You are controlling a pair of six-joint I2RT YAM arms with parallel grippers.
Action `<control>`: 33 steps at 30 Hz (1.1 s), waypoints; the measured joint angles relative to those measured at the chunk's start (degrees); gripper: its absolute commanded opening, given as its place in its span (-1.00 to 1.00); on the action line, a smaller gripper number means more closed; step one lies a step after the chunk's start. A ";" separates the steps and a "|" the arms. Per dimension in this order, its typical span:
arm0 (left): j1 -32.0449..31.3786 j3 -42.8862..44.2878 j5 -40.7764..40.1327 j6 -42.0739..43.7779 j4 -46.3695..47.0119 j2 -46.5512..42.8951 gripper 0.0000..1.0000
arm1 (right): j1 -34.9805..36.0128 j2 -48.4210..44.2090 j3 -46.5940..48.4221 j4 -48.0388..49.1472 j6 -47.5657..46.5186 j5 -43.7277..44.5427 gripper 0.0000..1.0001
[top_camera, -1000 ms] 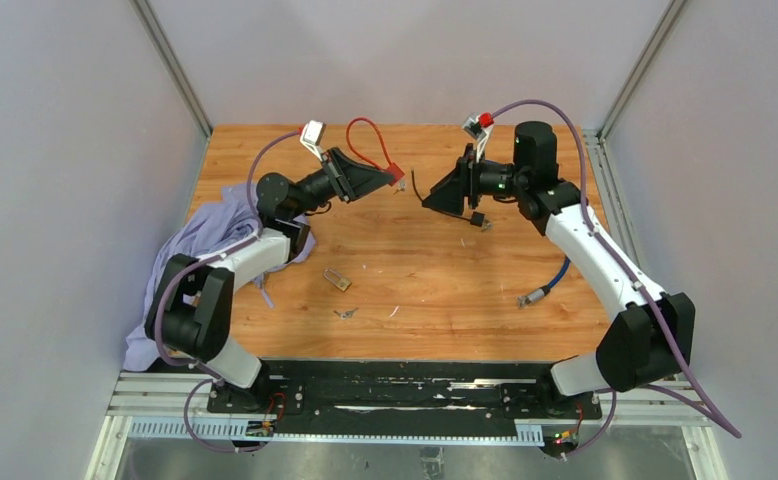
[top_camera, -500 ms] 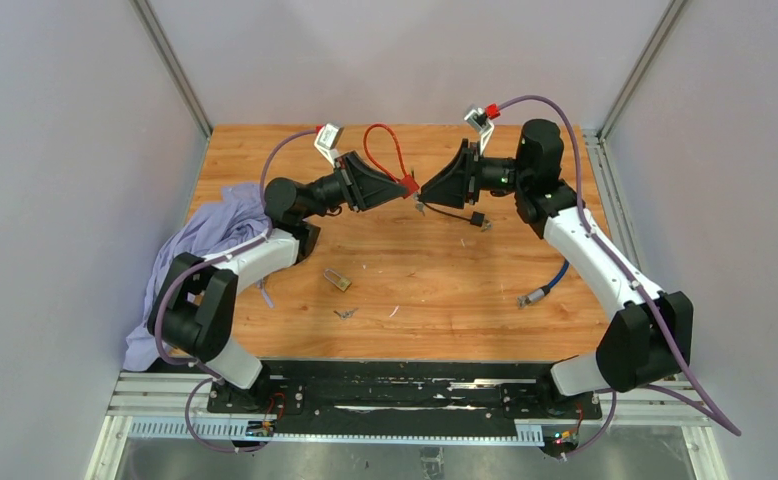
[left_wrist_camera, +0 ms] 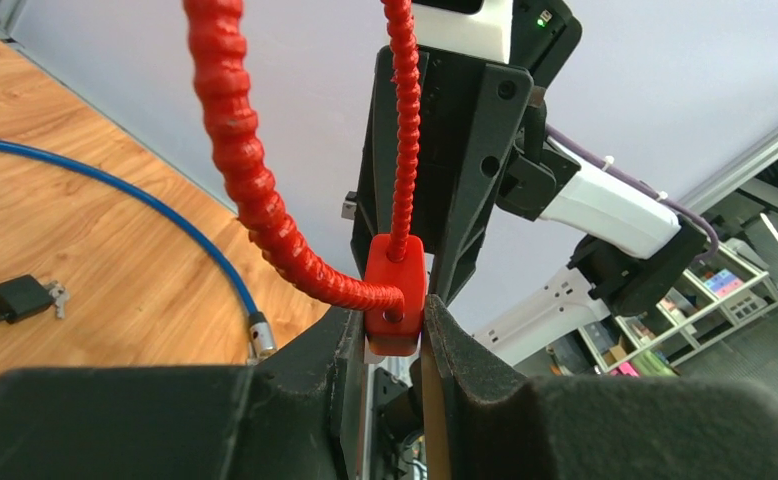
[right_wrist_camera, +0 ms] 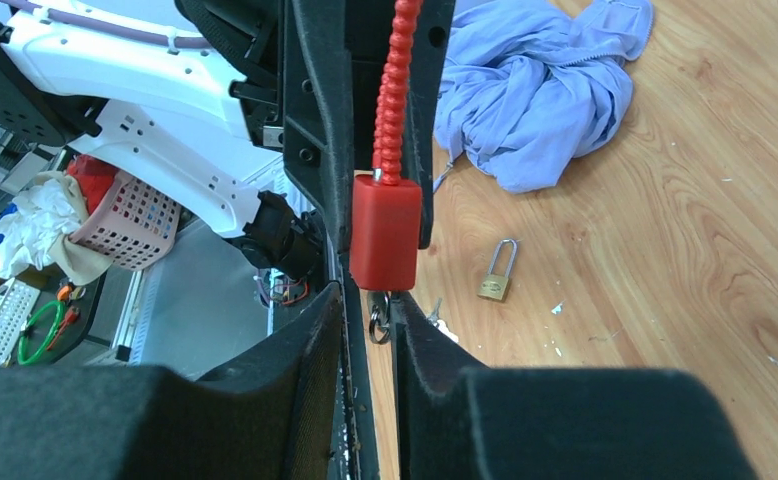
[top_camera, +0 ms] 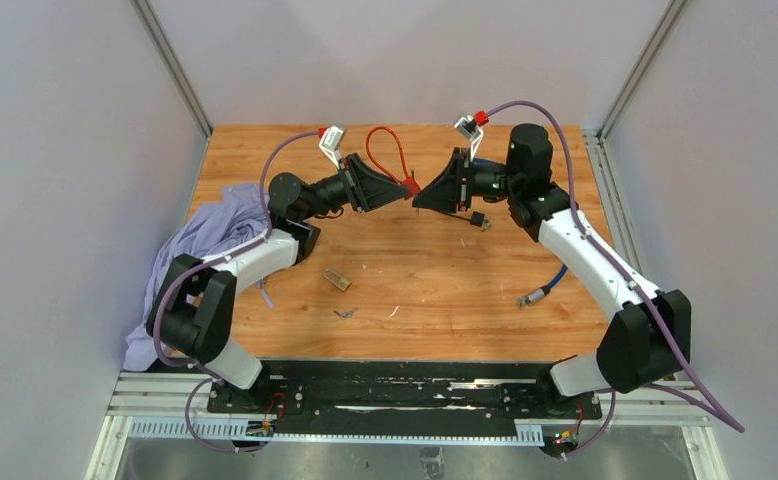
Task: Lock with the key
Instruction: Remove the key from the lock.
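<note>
Your left gripper [left_wrist_camera: 393, 345] clamps the one red lock [left_wrist_camera: 395, 280], right gripper [right_wrist_camera: 370, 312] is closing around one key [right_wrist_camera: 377, 325] (mid-table, edges well off); one brass padlock [right_wrist_camera: 498, 272] lies apart.

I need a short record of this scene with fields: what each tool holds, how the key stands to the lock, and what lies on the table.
left tool: shut on the red lock, held above the table
right tool: nothing yet, closing around the key
key and lock: key at the lock's end away from its cable; inserted or not, cannot tell
on table: padlock, cloth, blue cable
</note>
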 measured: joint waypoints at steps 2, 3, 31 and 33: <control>-0.02 0.00 -0.09 0.74 -0.96 -0.28 -0.99 | 0.11 0.00 0.00 -0.55 -0.35 0.63 -0.61; -0.02 0.00 -0.15 0.96 -1.49 -0.48 -0.99 | 0.11 0.00 0.00 -0.83 -0.61 1.01 -0.62; -0.07 -0.07 -1.79 2.40 -5.35 -0.83 -0.99 | 0.50 -1.60 0.00 -8.13 -8.09 8.15 -0.47; -0.07 -0.07 -1.86 2.40 -5.25 -0.83 -0.99 | 0.50 -1.60 0.00 -8.55 -8.35 8.41 -0.39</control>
